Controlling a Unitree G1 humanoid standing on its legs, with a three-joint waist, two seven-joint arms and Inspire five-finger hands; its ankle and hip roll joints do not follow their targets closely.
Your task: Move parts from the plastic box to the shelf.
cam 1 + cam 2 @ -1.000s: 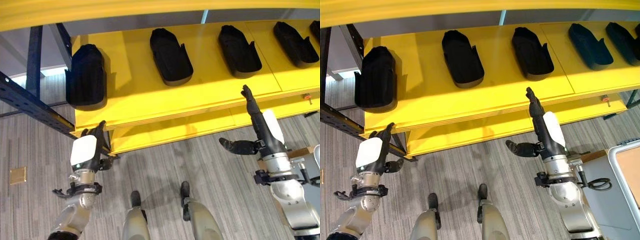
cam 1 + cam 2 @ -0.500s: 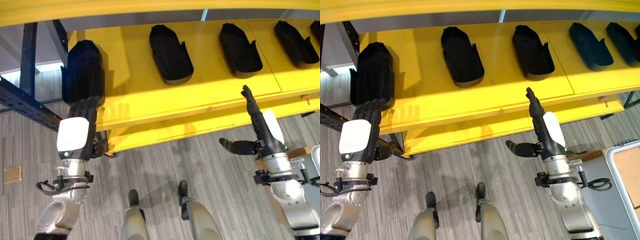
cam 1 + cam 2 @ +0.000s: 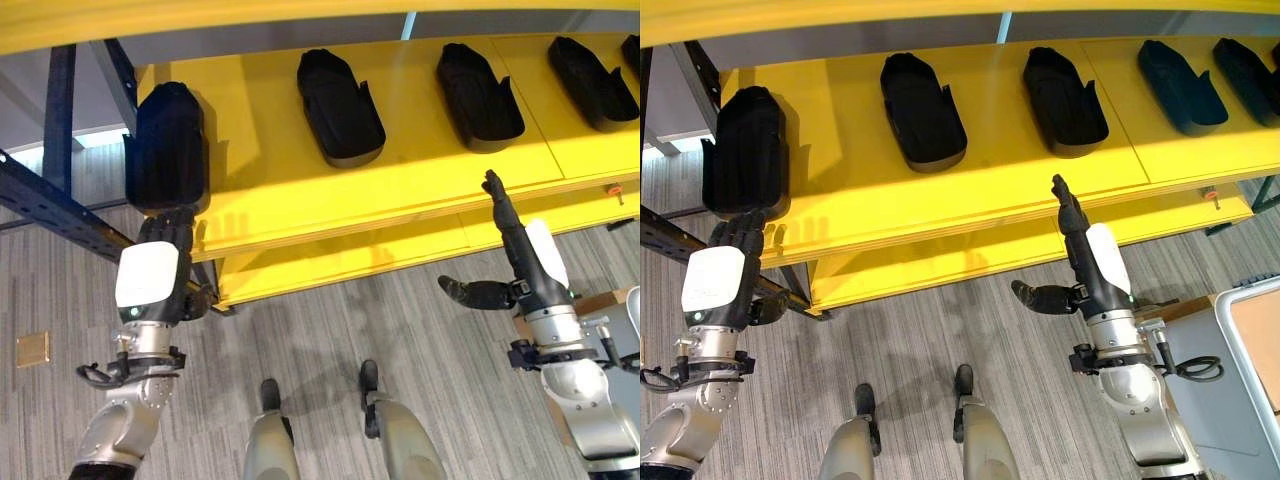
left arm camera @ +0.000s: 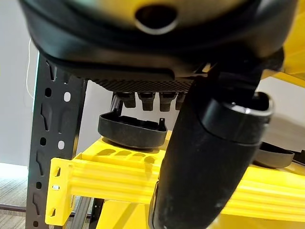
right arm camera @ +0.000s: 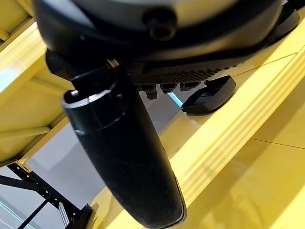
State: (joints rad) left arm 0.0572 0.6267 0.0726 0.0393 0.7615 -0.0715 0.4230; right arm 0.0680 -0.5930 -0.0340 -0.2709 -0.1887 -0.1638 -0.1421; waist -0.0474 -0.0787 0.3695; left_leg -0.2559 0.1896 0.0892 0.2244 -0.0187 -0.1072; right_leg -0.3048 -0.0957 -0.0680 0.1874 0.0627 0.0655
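I log a yellow-painted shelf [image 3: 300,200] on a dark blue steel frame [image 3: 60,210], with a second yellow level below it. The floor under it is grey striped carpet [image 3: 330,330].

Items on the shelf: a row of black moulded plastic parts, each a shallow elongated shell.
- Leftmost black part [image 3: 167,147]: at the shelf's left end beside the frame upright, reaching close to the front edge.
- Second black part [image 3: 340,106]: further back on the board, set at a slant.
- Third black part [image 3: 479,97]: right of the second, same slant, well apart from it.
- Fourth black part [image 3: 592,83]: near the right side; the tip of another shows at the far right edge.

Left robot hand [image 3: 150,280]: raised in front of the shelf's left end, its fingers [image 3: 170,228] straight and together, their tips at the front edge just below the leftmost part. It holds nothing. In the left wrist view the fingertips [image 4: 147,100] point at that part [image 4: 131,131] sitting on the yellow board.

Right robot hand [image 3: 525,260]: in front of the shelf edge right of centre, fingers extended upward, thumb [image 3: 475,292] splayed sideways, empty.

A grey plastic box corner [image 3: 1250,340] shows at lower right.
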